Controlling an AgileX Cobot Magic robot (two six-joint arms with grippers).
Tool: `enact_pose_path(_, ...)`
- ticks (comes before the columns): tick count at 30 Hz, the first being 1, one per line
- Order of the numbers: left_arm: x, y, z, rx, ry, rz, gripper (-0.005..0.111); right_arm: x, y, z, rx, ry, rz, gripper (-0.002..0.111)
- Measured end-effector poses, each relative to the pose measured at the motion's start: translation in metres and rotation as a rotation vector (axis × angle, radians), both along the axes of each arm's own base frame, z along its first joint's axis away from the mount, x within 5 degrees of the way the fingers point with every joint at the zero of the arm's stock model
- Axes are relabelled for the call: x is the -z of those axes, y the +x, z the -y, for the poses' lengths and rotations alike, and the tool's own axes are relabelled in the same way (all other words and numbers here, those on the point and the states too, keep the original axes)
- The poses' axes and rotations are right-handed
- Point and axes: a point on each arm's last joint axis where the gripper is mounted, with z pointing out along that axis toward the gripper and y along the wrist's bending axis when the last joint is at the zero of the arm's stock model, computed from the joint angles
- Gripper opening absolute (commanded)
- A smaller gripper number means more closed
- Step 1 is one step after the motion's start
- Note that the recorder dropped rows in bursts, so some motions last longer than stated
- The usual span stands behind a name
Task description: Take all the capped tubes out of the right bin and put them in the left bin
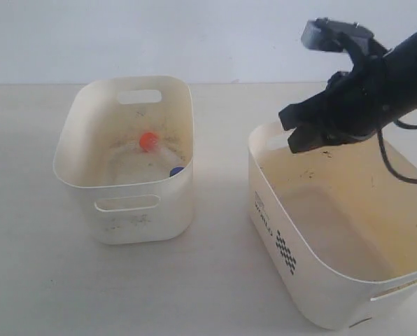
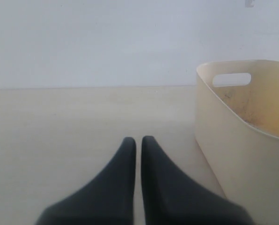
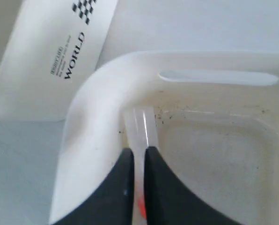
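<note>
Cream tubs, black grippers, two bright caps.
The left bin (image 1: 173, 210) was cream with black lettering and a checkered print on its side, faintly smudged outside and peppered with dark specks inside; in it an orange cap (image 1: 148, 141) showed at 11 o'clock from a blue cap (image 1: 176, 171). The right bin (image 1: 313, 294) was cream outside and stained yellowish inside, with black lettering (image 1: 259, 206) on its side and a black dot pattern (image 1: 285, 252) at 5 o'clock from that. The left gripper (image 2: 138, 140) and right gripper (image 1: 299, 133) were black. The clear tube (image 3: 140, 124) showed orange between the right gripper's fingers. The table (image 1: 215, 280) was pale beige, the wall (image 1: 194, 35) bluish white.
</note>
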Motion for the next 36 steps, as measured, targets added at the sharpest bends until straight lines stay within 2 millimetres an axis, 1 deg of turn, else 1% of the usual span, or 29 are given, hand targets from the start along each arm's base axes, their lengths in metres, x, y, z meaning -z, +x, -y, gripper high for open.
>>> enact_pose_path(1,0.0,0.0,0.0,0.0,0.0,0.0,0.004,-0.015,-0.006,0.001,0.006,0.007,0.045,0.0)
enact_pose_path(2,0.0,0.0,0.0,0.0,0.0,0.0,0.004,-0.025,-0.011,0.003,0.012,0.002,0.077,0.0)
enact_pose_path(4,0.0,0.0,0.0,0.0,0.0,0.0,0.004,-0.032,-0.016,0.006,0.012,-0.017,0.098,0.0)
enact_pose_path(5,0.0,0.0,0.0,0.0,0.0,0.0,0.004,-0.032,-0.016,0.006,0.007,-0.028,0.1,0.0)
enact_pose_path(6,0.0,0.0,0.0,0.0,0.0,0.0,0.004,-0.029,-0.016,0.007,0.004,-0.037,0.091,0.001)
enact_pose_path(8,0.0,0.0,0.0,0.0,0.0,0.0,0.004,-0.02,-0.014,0.007,0.004,-0.046,0.067,0.007)
enact_pose_path(13,0.0,0.0,0.0,0.0,0.0,0.0,0.004,0.018,-0.003,0.004,-0.002,-0.057,-0.068,0.04)
enact_pose_path(14,0.0,0.0,0.0,0.0,0.0,0.0,0.004,0.025,-0.002,0.003,-0.004,-0.052,-0.098,0.044)
enact_pose_path(15,0.0,0.0,0.0,0.0,0.0,0.0,0.004,0.032,0.0,0.002,-0.01,-0.05,-0.121,0.045)
enact_pose_path(17,0.0,0.0,0.0,0.0,0.0,0.0,0.004,0.042,0.002,0.0,-0.017,-0.045,-0.162,0.039)
enact_pose_path(20,0.0,0.0,0.0,0.0,0.0,0.0,0.004,0.051,0.004,-0.001,-0.014,-0.042,-0.193,0.022)
enact_pose_path(23,0.0,0.0,0.0,0.0,0.0,0.0,0.004,0.057,0.006,-0.001,-0.011,-0.04,-0.212,0.002)
enact_pose_path(24,0.0,0.0,0.0,0.0,0.0,0.0,0.004,0.058,0.006,-0.001,-0.009,-0.039,-0.216,0.0)
enact_pose_path(27,0.0,0.0,0.0,0.0,0.0,0.0,0.004,0.058,0.007,-0.002,-0.002,-0.032,-0.215,0.004)
enact_pose_path(29,0.0,0.0,0.0,0.0,0.0,0.0,0.004,0.058,0.007,-0.002,0.002,-0.029,-0.211,0.01)
enact_pose_path(33,0.0,0.0,0.0,0.0,0.0,0.0,0.004,0.058,0.009,-0.001,0.006,-0.036,-0.196,0.027)
enact_pose_path(36,0.0,0.0,0.0,0.0,0.0,0.0,0.004,0.062,0.009,0.001,0.028,-0.047,-0.175,0.033)
